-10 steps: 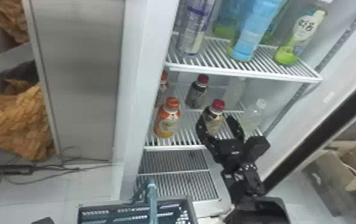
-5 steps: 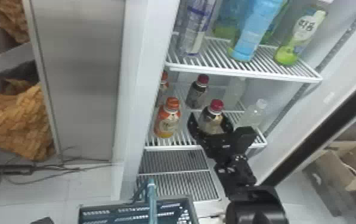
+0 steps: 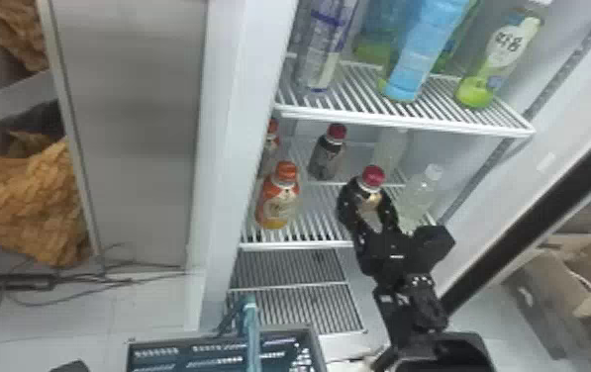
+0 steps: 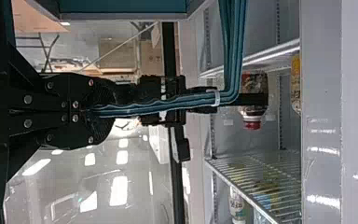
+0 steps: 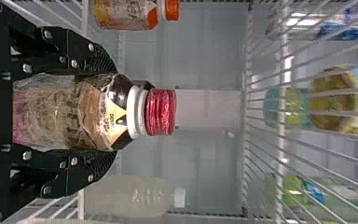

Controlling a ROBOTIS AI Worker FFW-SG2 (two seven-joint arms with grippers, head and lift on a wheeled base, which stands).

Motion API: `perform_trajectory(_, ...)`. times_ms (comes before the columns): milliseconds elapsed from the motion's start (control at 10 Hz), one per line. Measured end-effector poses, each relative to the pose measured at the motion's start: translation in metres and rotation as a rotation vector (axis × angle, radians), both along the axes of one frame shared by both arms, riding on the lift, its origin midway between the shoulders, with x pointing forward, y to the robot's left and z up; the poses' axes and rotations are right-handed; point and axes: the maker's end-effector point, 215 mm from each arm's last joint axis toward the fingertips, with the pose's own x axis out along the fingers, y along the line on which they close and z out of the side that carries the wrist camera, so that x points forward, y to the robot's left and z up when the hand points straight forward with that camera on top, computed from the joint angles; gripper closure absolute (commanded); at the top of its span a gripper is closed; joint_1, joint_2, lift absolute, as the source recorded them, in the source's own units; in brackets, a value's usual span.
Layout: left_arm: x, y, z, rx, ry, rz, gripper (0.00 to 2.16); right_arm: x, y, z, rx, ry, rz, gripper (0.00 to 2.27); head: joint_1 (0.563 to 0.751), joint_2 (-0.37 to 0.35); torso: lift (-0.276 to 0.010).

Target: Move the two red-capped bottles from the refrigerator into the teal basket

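Orange-capped bottle upright, a second orange cap behind it; white-capped bottle to their right. Blue bottle higher up, green bottle beside it. Brown heap (crumpled; material unclear) at far left, open carton at far right.

Head view looks down, wrist views closer; refrigerator shared.

Hemmed in around right claw: left by orange-capped bottle, right by clear white-capped bottle, overhead by upper shelf. Narrowly open between claw and orange-capped bottle, then blocked by rear red-capped bottle. Open toward robot; obstructed low on left by basket handle.
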Motion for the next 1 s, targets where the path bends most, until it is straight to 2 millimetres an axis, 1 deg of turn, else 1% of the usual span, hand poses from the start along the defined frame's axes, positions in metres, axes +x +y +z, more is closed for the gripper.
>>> perform_trajectory(200,0.000,-0.001,0.001,-0.002,-0.001,-0.002,1.15,-0.015,0.004,0.014,0.025,-0.006,0.010,0.73,0.695,-0.350,-0.228)
perform_trajectory(400,0.001,-0.001,0.001,-0.002,-0.001,0.001,1.15,-0.032,0.017,0.027,0.048,0.011,0.037,0.72,0.695,-0.350,-0.228)
perform_trajectory(500,0.001,-0.001,0.001,-0.002,-0.001,0.002,1.15,-0.044,0.028,0.032,0.073,0.026,0.058,0.72,0.695,-0.350,-0.228)
perform_trajectory(800,0.001,-0.001,0.001,-0.003,-0.001,0.002,1.15,-0.078,0.071,0.048,0.187,0.060,0.141,0.72,0.695,-0.350,-0.228)
perform_trajectory(1000,0.001,-0.001,0.001,-0.002,-0.002,0.003,1.15,-0.096,0.088,0.054,0.222,0.091,0.176,0.72,0.695,-0.350,-0.228)
